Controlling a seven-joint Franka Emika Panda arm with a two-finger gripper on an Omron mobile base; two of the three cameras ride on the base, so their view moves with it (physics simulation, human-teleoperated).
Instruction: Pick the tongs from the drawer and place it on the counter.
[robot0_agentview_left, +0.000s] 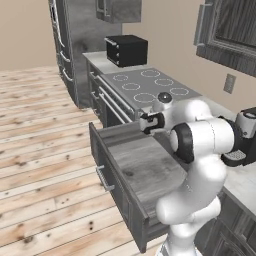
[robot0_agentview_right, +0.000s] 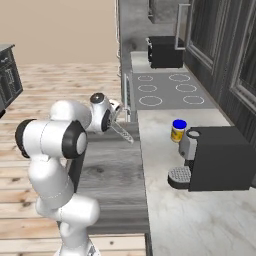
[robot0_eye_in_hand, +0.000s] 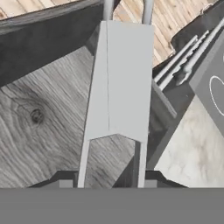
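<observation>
My gripper (robot0_agentview_right: 115, 120) is shut on the tongs (robot0_agentview_right: 124, 133), a slim silvery utensil that slants down from the hand above the open drawer (robot0_agentview_right: 112, 172). In the hand view the tongs (robot0_eye_in_hand: 118, 83) run up the middle from between the fingertips, their two arms spreading toward my gripper (robot0_eye_in_hand: 110, 183). Below them lies the drawer's grey woodgrain floor (robot0_eye_in_hand: 39, 131). The left base view has the gripper (robot0_agentview_left: 149, 123) over the drawer's back end, near the counter edge. The drawer (robot0_agentview_left: 145, 170) stands pulled far out. The light marbled counter (robot0_agentview_right: 200, 220) lies just right of the drawer.
A dark coffee machine (robot0_agentview_right: 215, 157) and a blue-lidded jar (robot0_agentview_right: 178, 130) stand on the counter. Beyond them lies the stovetop (robot0_agentview_right: 167, 90) with white rings, then a black box appliance (robot0_agentview_right: 165, 51). Wooden floor (robot0_agentview_left: 45, 150) spreads to the drawer's left.
</observation>
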